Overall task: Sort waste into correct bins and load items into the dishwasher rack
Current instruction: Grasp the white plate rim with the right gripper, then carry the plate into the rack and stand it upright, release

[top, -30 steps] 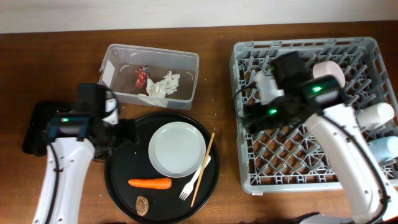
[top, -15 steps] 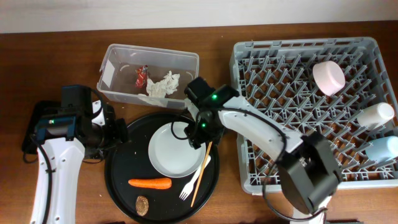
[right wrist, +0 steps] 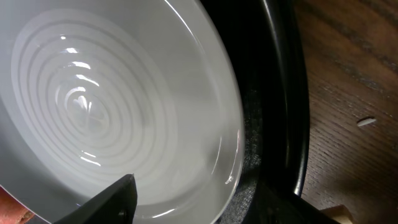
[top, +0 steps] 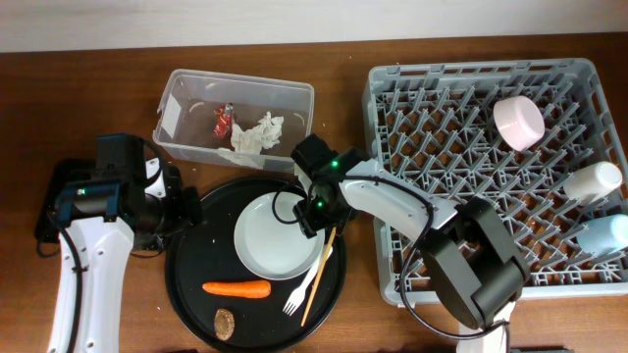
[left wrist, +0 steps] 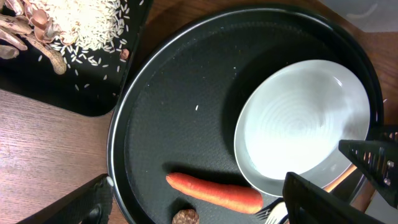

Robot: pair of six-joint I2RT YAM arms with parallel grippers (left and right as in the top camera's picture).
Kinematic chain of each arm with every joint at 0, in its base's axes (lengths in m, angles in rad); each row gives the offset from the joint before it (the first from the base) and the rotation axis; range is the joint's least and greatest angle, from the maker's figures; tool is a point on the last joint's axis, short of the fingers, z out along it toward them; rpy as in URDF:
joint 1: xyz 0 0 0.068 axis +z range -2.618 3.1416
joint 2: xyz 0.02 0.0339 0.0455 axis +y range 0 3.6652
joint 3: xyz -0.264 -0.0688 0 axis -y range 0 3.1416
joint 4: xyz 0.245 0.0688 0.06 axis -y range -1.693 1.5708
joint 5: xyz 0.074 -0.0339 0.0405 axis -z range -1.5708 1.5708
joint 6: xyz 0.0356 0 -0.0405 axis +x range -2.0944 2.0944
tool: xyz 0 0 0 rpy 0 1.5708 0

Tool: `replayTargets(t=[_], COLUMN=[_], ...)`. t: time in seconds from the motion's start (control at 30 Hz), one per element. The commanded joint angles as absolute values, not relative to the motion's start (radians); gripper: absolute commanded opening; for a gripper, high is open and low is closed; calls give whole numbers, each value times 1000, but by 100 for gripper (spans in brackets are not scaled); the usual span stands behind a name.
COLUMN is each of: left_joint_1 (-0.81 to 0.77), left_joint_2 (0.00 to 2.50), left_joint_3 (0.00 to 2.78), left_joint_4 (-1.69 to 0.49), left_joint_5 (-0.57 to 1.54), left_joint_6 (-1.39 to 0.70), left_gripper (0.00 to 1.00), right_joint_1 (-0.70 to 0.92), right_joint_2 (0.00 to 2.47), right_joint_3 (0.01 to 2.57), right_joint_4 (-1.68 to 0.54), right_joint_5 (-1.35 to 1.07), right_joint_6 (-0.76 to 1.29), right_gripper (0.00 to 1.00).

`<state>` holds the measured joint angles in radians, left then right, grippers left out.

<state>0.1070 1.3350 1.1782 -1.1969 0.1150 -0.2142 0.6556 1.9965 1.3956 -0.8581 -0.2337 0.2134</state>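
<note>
The white plate [top: 273,238] lies on the round black tray [top: 191,284] with the carrot [top: 236,289], brown lump [top: 225,323], white fork [top: 304,287] and wooden stick [top: 318,277]. My right gripper [top: 312,211] is open and straddles the plate's upper right rim [right wrist: 199,190]. My left gripper [top: 186,211] is open and empty above the tray's left side. The clear tub [top: 294,108] holds the red wrapper [top: 224,120] and tissue [top: 257,134]. The black bin [left wrist: 74,93] holds rice scraps [left wrist: 87,25].
The grey rack [top: 491,255] on the right holds the pink bowl [top: 518,123], white cup [top: 593,181] and light blue cup [top: 603,235]. The black bin lies mostly under my left arm [top: 47,211]. Bare wooden table runs between tray and rack.
My right arm swung from over the rack to the plate's upper right rim and settled lower there. My left arm drew back a little to the left.
</note>
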Motion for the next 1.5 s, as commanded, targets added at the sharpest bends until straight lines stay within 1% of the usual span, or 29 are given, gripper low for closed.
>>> replayTargets(t=[0.0, 0.07, 0.13, 0.27, 0.37, 0.47, 0.5, 0.57, 0.63, 0.8, 0.97, 1.03, 1.07, 1.1, 1.2, 1.23, 1.27, 1.33, 1.47], left_joint_1=[110, 111, 110, 110, 110, 110, 110, 110, 110, 111, 110, 111, 110, 110, 110, 110, 110, 110, 110], left_joint_2=[1324, 1324, 1324, 1324, 1324, 1324, 1324, 1324, 1324, 1324, 1324, 1324, 1324, 1324, 1324, 1324, 1324, 1324, 1324], left_joint_3=[1194, 1194, 1194, 1194, 1194, 1194, 1194, 1194, 1194, 1194, 1194, 1194, 1194, 1194, 1194, 1194, 1194, 1194, 1194], left_joint_4=[-1198, -1198, -1198, -1200, -1203, -1207, -1207, -1207, -1207, -1206, -1206, -1206, -1206, -1206, -1206, -1206, -1206, -1206, -1206], left_joint_5=[114, 114, 114, 114, 115, 114, 114, 114, 114, 114, 114, 114, 114, 114, 114, 114, 115, 115, 115], left_joint_6=[-212, -212, -212, -212, -212, -212, -212, -212, -212, -212, -212, -212, -212, -212, -212, -212, -212, -212, -212], left_gripper=[87, 87, 87, 87, 87, 87, 87, 87, 87, 87, 87, 87, 87, 92, 92, 92, 92, 92, 92], right_joint_1=[662, 668, 685, 726, 726, 726, 726, 726, 724, 723, 654, 601, 565, 528, 418, 395, 345, 278, 192], right_joint_2=[2006, 2006, 2006, 2006, 2006, 2006, 2006, 1999, 1977, 1848, 1621, 1518, 1462, 1415, 1336, 1332, 1333, 1363, 1481], right_joint_3=[1386, 1384, 1372, 1333, 1321, 1321, 1321, 1329, 1349, 1435, 1489, 1491, 1491, 1491, 1491, 1491, 1491, 1491, 1491], right_joint_4=[-855, -855, -841, -783, -777, -777, -777, -781, -797, -870, -945, -989, -1016, -1040, -1061, -1059, -1052, -1050, -1019], right_joint_5=[-229, -228, -229, -224, -163, -160, -160, -160, -143, -9, 183, 324, 432, 541, 863, 920, 1037, 1158, 1202], right_joint_6=[222, 223, 227, 227, 290, 298, 298, 298, 298, 331, 331, 331, 331, 331, 331, 331, 336, 379, 379], right_gripper=[62, 59, 51, 49, 35, 21, 12, 4, 4, 4, 4, 4, 4, 4, 4, 4, 4, 4, 4])
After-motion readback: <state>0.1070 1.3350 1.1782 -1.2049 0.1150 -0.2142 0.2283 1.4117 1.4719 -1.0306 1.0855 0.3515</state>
